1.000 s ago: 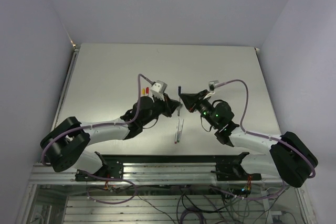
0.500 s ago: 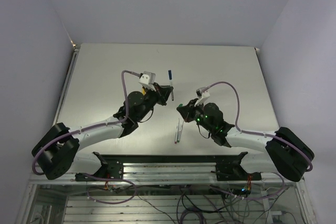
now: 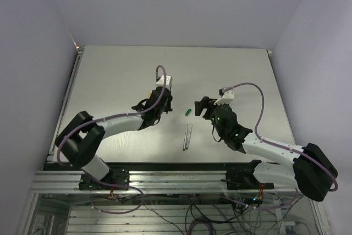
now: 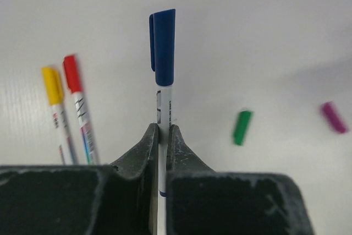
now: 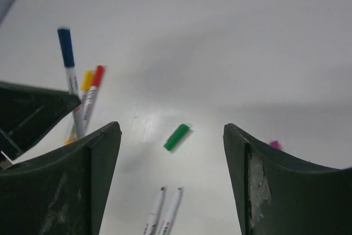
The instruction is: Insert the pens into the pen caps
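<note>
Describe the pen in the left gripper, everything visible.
The blue-capped pen is a slim white barrel with small printed marks, topped by a dark blue cap with a clip down one side, plastic by its look. The cap is seated on. The left gripper is shut on the barrel below the cap, which sticks out past the jaws. It seems held clear of the table. Only the gripper touches it; its rear end is hidden.

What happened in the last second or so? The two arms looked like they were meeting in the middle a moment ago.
The right pincer has backed off, let go and opened, and it now points at the green cap. The left pincer, shut on the blue-capped pen, has swung to its left, towards the red-capped pen. The two uncapped pens lie where they were.
</note>
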